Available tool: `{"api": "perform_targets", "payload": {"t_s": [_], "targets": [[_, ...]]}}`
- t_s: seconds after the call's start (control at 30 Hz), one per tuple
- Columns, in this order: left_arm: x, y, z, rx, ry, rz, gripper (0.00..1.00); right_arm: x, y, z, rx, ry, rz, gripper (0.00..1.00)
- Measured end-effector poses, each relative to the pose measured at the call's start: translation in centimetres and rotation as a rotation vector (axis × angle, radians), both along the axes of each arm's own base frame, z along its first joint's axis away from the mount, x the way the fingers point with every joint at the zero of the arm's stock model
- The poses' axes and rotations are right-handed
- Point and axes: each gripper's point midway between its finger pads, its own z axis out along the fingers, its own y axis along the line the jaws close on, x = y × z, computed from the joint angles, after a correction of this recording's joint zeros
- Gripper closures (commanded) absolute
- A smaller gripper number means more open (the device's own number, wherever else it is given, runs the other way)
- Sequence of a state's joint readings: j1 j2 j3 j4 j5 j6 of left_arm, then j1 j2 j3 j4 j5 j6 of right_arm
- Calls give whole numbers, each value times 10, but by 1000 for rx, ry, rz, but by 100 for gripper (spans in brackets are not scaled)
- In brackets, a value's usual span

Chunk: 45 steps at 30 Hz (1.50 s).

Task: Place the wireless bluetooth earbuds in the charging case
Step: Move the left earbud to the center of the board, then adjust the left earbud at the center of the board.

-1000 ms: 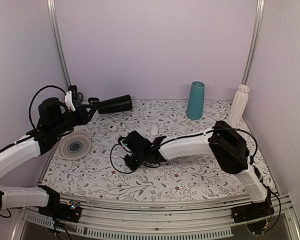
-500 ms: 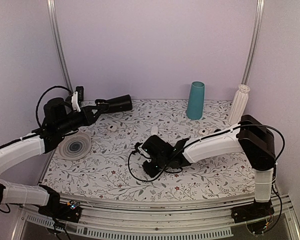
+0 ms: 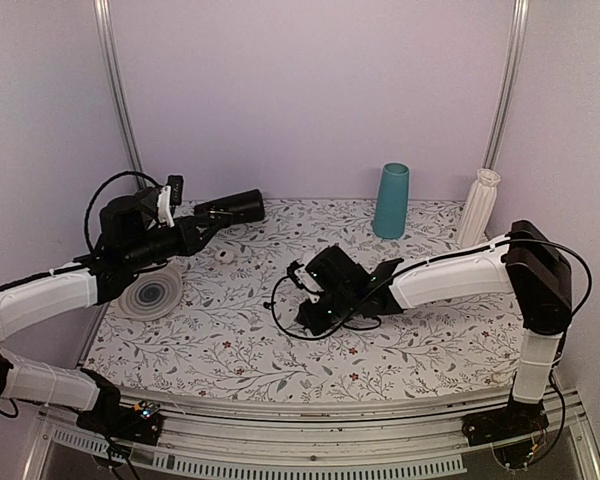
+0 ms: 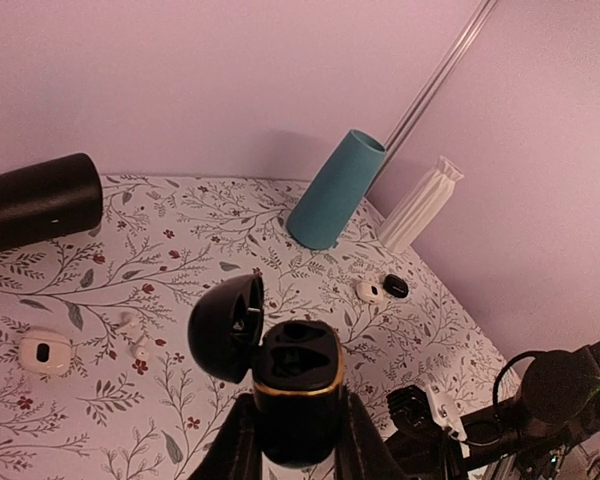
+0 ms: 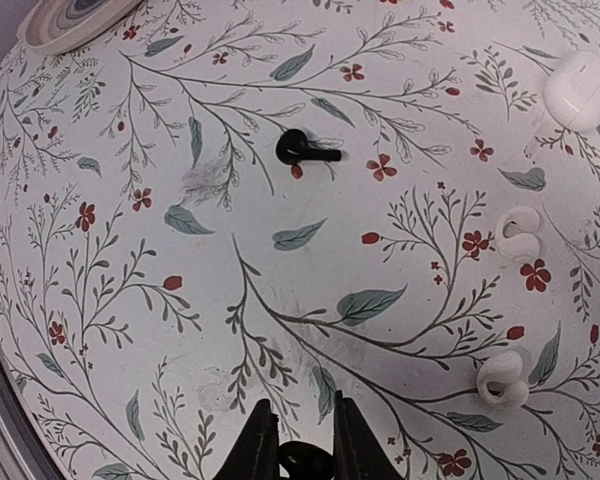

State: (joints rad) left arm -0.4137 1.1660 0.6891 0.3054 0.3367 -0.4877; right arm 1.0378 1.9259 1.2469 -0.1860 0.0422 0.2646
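Note:
In the left wrist view my left gripper (image 4: 295,400) is shut on the black charging case (image 4: 298,375), held upright above the table. Its lid (image 4: 227,325) is swung open to the left and both sockets look empty. In the top view this gripper (image 3: 206,218) hangs at the back left. My right gripper (image 5: 302,420) is shut on a tiny black earbud (image 5: 306,460), held just above the table. In the top view it (image 3: 310,320) is near the table's middle. A second black earbud (image 5: 302,148) lies on the table ahead of it.
A black cylinder (image 3: 232,208) lies at the back left, beside a grey ringed plate (image 3: 150,293). A white oval case (image 3: 223,256) and two small white earbuds (image 5: 520,232) lie on the floral cloth. A teal cup (image 3: 390,200) and white vase (image 3: 477,208) stand at the back.
My right gripper has moved right from the table's left-centre, the arm drawing in. My left gripper has shifted a little to the right with the open case.

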Motion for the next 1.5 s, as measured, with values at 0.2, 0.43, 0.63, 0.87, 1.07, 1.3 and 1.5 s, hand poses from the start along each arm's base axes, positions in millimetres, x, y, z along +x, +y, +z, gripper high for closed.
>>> {"api": "perform_targets", "payload": {"t_s": [0.2, 0.43, 0.63, 0.87, 1.07, 1.3, 1.5], "targets": [[-1, -3, 1, 1, -8, -17, 100, 6, -11, -8, 3, 40, -51, 83], [-5, -12, -3, 13, -3, -54, 100, 11, -16, -16, 13, 91, -127, 83], [-7, -15, -3, 18, -8, -69, 100, 7, -23, -27, 9, 144, -187, 83], [-6, -17, -7, 23, 0, -77, 100, 3, -33, -40, -20, 188, -247, 73], [-7, -18, -7, 25, -3, -80, 100, 2, -35, -42, -22, 201, -263, 67], [-8, -18, -7, 28, -6, -84, 100, 2, -36, -43, -22, 212, -272, 54], [-8, -18, -7, 30, -8, -85, 100, 3, -38, -43, 9, 242, -261, 48]]}}
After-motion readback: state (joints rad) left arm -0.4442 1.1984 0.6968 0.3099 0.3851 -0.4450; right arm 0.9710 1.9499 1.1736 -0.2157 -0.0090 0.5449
